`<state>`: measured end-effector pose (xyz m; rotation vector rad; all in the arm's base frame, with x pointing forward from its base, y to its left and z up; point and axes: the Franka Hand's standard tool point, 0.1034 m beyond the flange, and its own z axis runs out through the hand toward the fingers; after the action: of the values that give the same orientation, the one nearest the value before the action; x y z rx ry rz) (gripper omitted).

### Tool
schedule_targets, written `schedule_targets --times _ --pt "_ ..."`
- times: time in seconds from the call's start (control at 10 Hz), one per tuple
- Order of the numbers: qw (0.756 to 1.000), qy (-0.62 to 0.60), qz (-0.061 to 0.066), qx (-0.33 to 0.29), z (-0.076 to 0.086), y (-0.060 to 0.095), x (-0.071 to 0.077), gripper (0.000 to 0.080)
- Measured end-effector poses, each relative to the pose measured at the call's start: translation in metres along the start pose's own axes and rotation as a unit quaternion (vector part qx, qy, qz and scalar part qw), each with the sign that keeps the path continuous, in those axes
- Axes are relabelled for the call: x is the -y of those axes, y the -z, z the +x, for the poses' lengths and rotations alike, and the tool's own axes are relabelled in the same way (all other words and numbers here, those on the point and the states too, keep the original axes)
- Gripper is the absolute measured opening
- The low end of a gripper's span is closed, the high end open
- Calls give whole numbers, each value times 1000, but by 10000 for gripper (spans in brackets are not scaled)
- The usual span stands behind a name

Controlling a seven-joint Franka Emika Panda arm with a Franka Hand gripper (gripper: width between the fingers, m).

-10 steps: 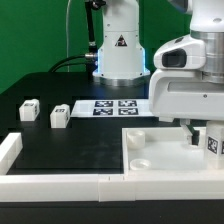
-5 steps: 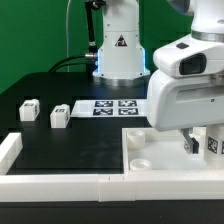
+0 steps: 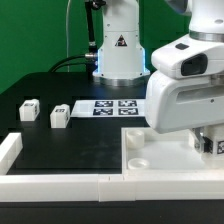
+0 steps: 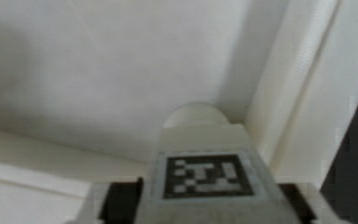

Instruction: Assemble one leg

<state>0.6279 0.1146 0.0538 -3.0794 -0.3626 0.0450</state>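
Note:
My gripper (image 3: 207, 141) hangs low over the right part of the large white square panel (image 3: 160, 160). It is shut on a leg (image 3: 217, 147), a small white block with a black-and-white marker. In the wrist view the leg (image 4: 202, 165) sits between my gripper's (image 4: 206, 207) dark fingers (image 4: 119, 205), with its rounded end pointing at the panel's floor (image 4: 87, 70), close beside the raised rim (image 4: 291, 90). Whether the leg touches the panel I cannot tell. Two more legs (image 3: 29, 108) (image 3: 59, 117) stand on the black table at the exterior view's left.
The marker board (image 3: 110, 108) lies at the middle back, in front of the robot's base (image 3: 118, 45). A long white bar (image 3: 60, 185) runs along the front edge and another (image 3: 10, 150) stands at the exterior view's left.
My gripper has stayed at the same height with the leg over the panel and shifted slightly toward the exterior view's left. The loose legs have not moved.

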Motion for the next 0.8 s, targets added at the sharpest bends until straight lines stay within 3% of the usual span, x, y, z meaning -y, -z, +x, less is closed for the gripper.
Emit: schedule_targets --times 0.2,0.5,0.8 --pt "998 -69 2 0 0 0 0 269" --pt "960 -279 9 2 0 0 2 269" --pt "899 -438 -16 19 -9 2 -17 271"
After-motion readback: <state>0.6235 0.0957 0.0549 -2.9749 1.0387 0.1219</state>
